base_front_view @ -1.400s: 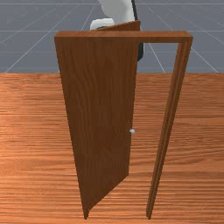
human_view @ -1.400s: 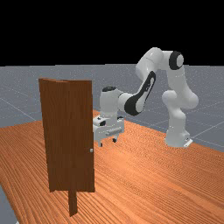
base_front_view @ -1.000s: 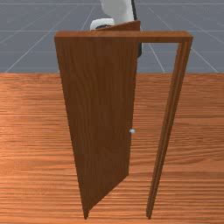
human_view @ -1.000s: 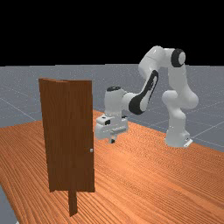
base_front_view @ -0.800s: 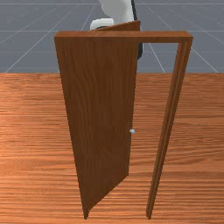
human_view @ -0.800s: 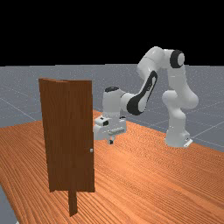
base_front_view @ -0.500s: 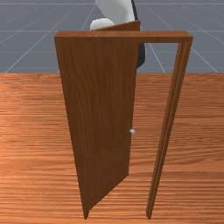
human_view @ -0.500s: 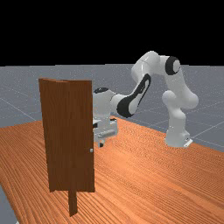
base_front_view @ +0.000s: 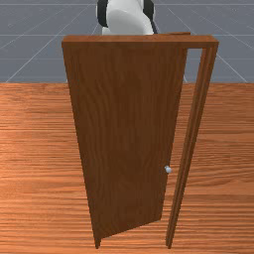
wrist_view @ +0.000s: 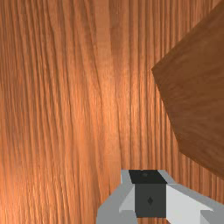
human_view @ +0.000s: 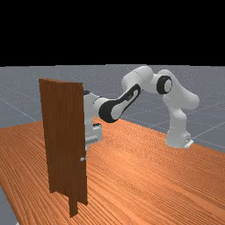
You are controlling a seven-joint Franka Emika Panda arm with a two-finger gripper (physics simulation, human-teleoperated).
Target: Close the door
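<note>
- Standing ajar, the door (base_front_view: 124, 134) has its free edge back toward the arm (human_view: 139, 79), beyond the frame (base_front_view: 191, 134).
- The gap at the front view's right is narrower than half a second ago (though not gone).
- The knob (base_front_view: 168, 169) sits near that free edge.
- In the far view, the gripper (human_view: 93, 134) is partly behind the door, fingers together; whether it touches the door, I cannot tell.
</note>
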